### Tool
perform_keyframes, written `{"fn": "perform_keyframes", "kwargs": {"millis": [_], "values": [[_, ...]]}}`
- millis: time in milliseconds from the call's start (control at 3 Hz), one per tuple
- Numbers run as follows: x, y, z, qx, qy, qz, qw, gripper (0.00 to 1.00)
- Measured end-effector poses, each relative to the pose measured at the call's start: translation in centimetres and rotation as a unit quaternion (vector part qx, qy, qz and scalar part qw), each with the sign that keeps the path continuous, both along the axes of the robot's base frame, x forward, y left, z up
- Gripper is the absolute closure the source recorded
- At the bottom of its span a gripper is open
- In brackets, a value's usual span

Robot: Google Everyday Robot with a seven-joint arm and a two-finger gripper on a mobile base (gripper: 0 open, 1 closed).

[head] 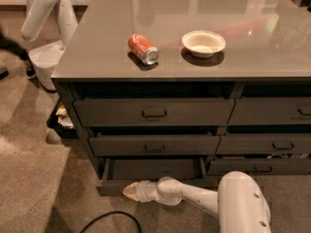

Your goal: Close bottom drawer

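Observation:
The bottom drawer [150, 170] is the lowest of the left stack, dark grey-brown and pulled partly out, its plain dark inside showing. Its low front panel [109, 187] runs along the floor. My gripper [130, 190] is at the end of my white arm, which reaches in from the lower right. The gripper tip lies against the outside of the front panel, left of its middle. The drawer's handle is hidden behind the gripper and arm.
On the cabinet top [97, 57] lie a red soda can [144, 48] on its side and a white bowl [203, 42]. Another white robot [46, 18] stands at the far left. A black cable [109, 218] lies on the carpet by my arm. A neighbouring drawer stack [272, 144] is at the right.

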State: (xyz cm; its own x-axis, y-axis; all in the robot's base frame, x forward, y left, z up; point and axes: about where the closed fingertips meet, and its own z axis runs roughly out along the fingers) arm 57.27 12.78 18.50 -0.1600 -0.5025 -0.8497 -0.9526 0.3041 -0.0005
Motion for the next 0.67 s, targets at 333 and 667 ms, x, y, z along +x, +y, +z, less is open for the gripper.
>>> {"fn": "perform_keyframes", "kwargs": {"millis": [333, 667], "values": [[0.2, 0.1, 0.1, 0.000, -0.003, -0.001, 1.0000, 0.61], [2.6, 0.3, 0.6, -0.002, -0.022, -0.012, 0.9997, 0.38]]}}
